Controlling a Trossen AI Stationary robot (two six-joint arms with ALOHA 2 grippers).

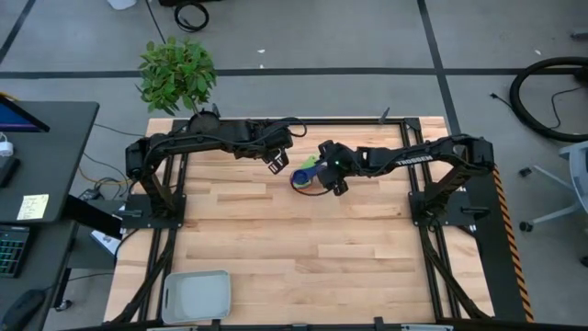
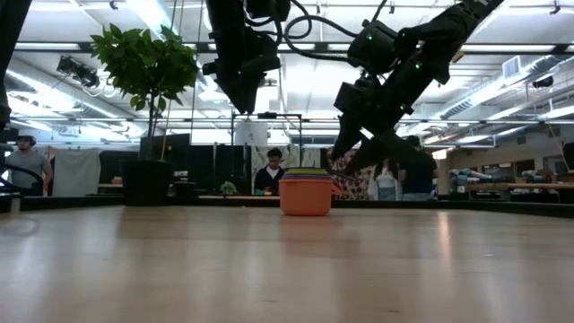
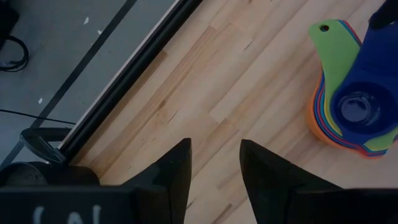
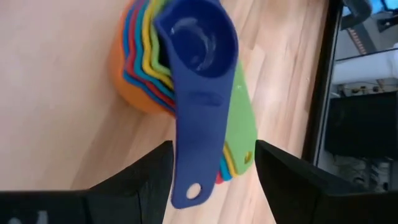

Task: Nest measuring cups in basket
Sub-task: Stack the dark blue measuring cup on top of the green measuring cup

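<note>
The measuring cups (image 1: 306, 176) stand nested in one stack on the table's far middle: orange at the bottom (image 2: 305, 197), then several colours, with the dark blue cup (image 4: 198, 37) on top. Their handles fan out toward my right gripper (image 4: 213, 152). That gripper is open and hovers just right of the stack (image 1: 337, 179), one finger on either side of the handles without touching them. My left gripper (image 3: 214, 146) is open and hangs above the table just left of the stack (image 1: 277, 164). The light grey basket (image 1: 196, 296) sits at the near left edge.
A potted plant (image 1: 176, 75) stands beyond the far left corner. A dark metal frame rail (image 3: 130, 74) runs along the table's far edge. Bare wood lies between the stack and the basket. People and desks show in the room behind (image 2: 273, 170).
</note>
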